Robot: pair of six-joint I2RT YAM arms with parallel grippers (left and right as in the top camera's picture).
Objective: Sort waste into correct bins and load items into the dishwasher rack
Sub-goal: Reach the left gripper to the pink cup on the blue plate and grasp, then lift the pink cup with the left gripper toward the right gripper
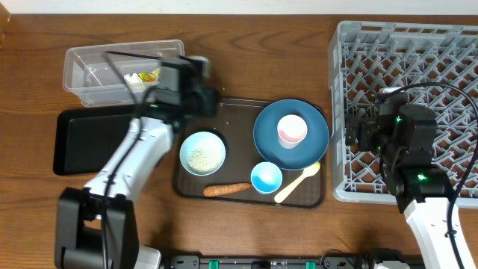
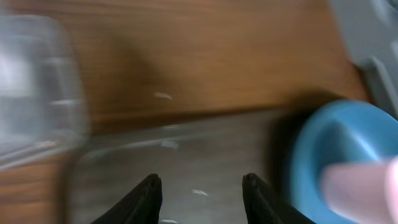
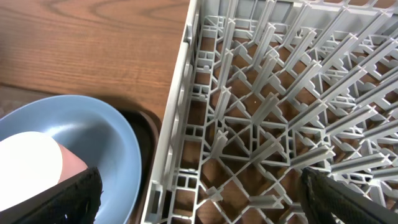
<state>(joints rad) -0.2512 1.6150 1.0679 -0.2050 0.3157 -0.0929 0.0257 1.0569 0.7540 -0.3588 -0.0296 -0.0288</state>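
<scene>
Left jaws are partly apart with nothing between them, hovering over the back edge of the brown serving tray (image 1: 233, 112), right beside the clear tub (image 1: 82, 75) where the tissue (image 1: 134, 78) and wrapper scrap (image 1: 151, 75) lie. Right jaws are spread wide and empty over the dishwasher rack (image 1: 448, 67) near its left wall, facing the dark-blue plate (image 1: 269, 140), probably ready for dishes. The carrot (image 1: 226, 190) and rice bowl (image 1: 202, 153) are still on the tray, so the waste isn't done.
</scene>
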